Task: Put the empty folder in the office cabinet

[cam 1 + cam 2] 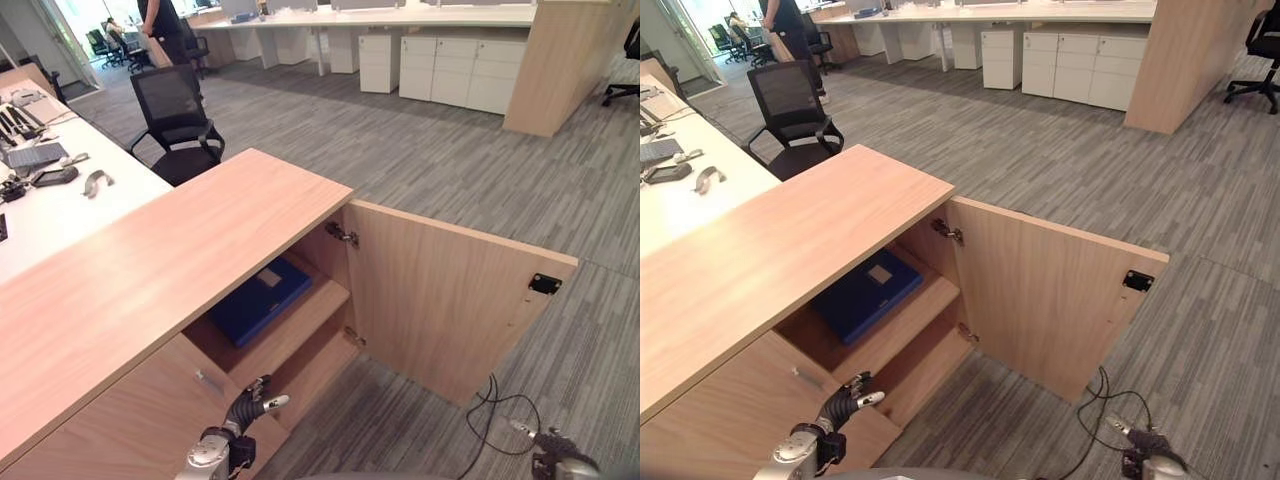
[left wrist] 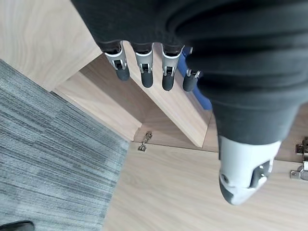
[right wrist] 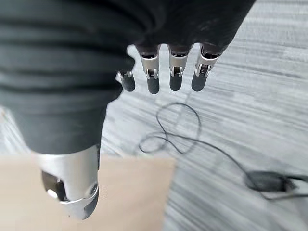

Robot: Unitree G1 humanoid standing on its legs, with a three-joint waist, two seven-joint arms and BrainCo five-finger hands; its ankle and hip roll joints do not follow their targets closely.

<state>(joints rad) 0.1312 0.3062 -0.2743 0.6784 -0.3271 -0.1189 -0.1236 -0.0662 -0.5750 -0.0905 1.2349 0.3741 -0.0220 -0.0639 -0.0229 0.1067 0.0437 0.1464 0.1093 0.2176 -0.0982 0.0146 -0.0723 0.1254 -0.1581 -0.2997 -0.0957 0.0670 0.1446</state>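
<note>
The office cabinet (image 1: 160,270) stood with its door (image 1: 450,300) swung wide, giving a clear way in, and the blue folder (image 1: 258,300) lay flat on the upper shelf (image 1: 300,325) inside it, apparently already delivered. Both hands held nothing: the left hand (image 1: 245,405) hung below that shelf with relaxed, straight fingers (image 2: 144,70), and the right hand (image 3: 163,72), low beyond the door, had its fingers equally slack.

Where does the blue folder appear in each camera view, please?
Left eye view: blue folder flat on the cabinet's upper shelf, centre.
Right eye view: same shelf, left of centre.
Left wrist view: a blue sliver past the fingers.
Right wrist view: carpet instead.
Shared landmark: open cabinet door.
</note>
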